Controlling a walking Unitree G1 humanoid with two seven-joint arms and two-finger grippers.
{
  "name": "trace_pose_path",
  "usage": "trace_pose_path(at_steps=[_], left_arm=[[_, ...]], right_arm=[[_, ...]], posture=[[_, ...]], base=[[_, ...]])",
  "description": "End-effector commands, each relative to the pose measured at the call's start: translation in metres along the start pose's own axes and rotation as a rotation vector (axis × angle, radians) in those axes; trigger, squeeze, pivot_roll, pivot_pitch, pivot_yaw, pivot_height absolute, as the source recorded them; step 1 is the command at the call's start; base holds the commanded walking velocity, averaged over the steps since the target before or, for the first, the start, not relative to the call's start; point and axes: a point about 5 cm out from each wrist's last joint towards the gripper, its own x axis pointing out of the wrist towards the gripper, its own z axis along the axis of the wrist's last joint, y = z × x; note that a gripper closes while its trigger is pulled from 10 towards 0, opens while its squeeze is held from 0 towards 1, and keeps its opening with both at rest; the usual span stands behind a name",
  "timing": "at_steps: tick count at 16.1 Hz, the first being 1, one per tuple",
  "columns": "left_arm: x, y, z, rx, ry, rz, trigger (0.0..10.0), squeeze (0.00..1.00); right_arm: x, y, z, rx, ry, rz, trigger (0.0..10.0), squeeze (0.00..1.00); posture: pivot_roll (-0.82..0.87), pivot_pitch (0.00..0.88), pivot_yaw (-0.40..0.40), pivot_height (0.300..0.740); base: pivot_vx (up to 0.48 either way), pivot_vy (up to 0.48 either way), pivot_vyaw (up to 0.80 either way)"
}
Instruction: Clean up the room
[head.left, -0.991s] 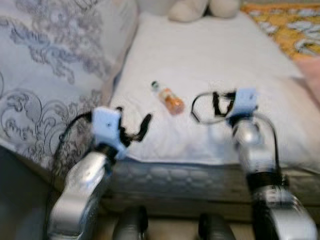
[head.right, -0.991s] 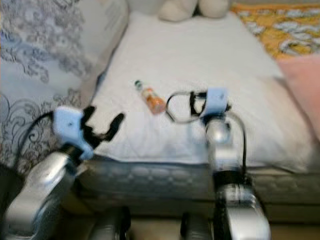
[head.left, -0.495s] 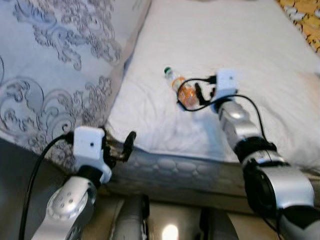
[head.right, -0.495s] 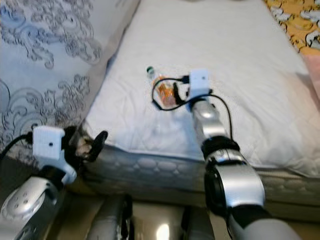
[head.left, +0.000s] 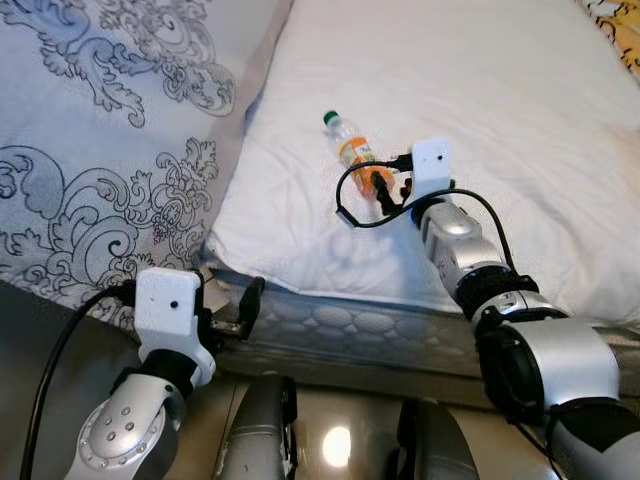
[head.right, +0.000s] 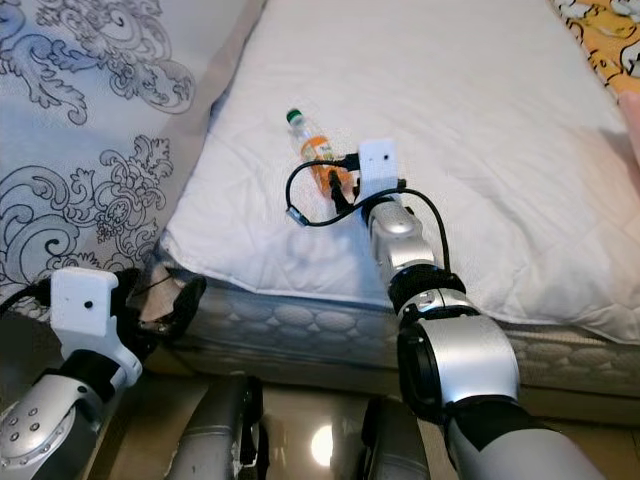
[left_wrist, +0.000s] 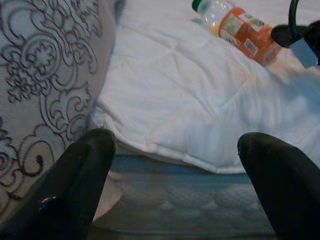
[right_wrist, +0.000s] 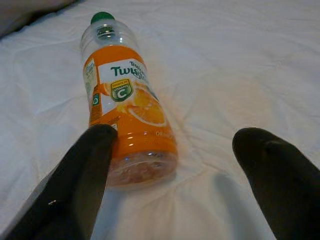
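- Since the prev. frame my right gripper (right_wrist: 172, 165) has reached further fwd; its tips are now at the base of the bottle (right_wrist: 127, 107), which sits further up the view as the head cam shifted
- Bottle: clear plastic, orange label, green cap; lies on its side on the white mattress cover (head.left: 520, 120), cap pointing away from me
- Right gripper fingers (right_wrist: 85, 175) spread wide; one tip overlaps the bottle's base edge, the other well off to the side; nothing clamped
- Left gripper (head.left: 235, 310) held low by the mattress edge (head.left: 340, 325), fingers wide, holding nothing
- Patterned grey duvet (head.left: 90, 150) bunched on my left, beside the cover
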Motion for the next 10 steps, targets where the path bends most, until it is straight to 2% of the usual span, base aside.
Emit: trace_pose_path(at_steps=[1, 4, 9, 10], left_arm=[[-0.004, -0.001, 0.002, 0.001, 0.0, 0.003, 10.0, 0.0], [-0.003, -0.003, 0.001, 0.0, 0.014, -0.002, 10.0, 0.0], [0.003, -0.005, -0.001, -0.007, 0.025, -0.009, 10.0, 0.0], [0.004, -0.005, -0.001, -0.008, 0.027, -0.009, 10.0, 0.0]], right_arm=[[0.0, 0.006, -0.008, 0.004, 0.051, 0.025, 0.0, 0.0], [0.0, 0.021, -0.011, -0.046, 0.075, 0.102, 0.0, 0.0], [0.0, 0.028, -0.014, 0.063, 0.107, 0.152, 0.0, 0.0], [0.0, 0.028, -0.015, 0.048, 0.108, 0.152, 0.0, 0.0]], posture=[[0.31, 0.195, 0.051, 0.64], [0.3, 0.192, 0.052, 0.64], [0.29, 0.196, 0.053, 0.64], [0.28, 0.194, 0.051, 0.64]], base=[[0.0, 0.0, 0.0], [0.0, 0.0, 0.0], [0.0, 0.0, 0.0], [0.0, 0.0, 0.0]])
